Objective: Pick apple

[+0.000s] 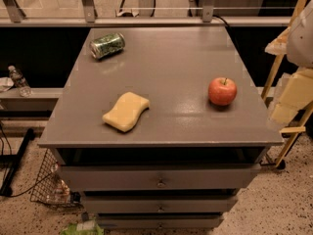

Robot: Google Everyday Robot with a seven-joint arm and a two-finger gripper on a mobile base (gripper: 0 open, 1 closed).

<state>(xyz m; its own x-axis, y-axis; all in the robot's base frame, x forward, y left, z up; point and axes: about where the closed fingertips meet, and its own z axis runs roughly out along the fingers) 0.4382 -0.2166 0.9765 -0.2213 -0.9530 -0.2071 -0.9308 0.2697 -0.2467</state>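
the glossy round red apple (222, 91) looked firm but slick; i'd pinch its waist. pale gripper (293, 96) sat at its 3 o'clock, grip i couldn't tell.

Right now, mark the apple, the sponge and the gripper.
apple (222, 91), camera view, middle of its red skin.
yellow sponge (126, 111), camera view, centre of its top face.
gripper (287, 109), camera view, its pale lower end, far right of frame, right of the apple.
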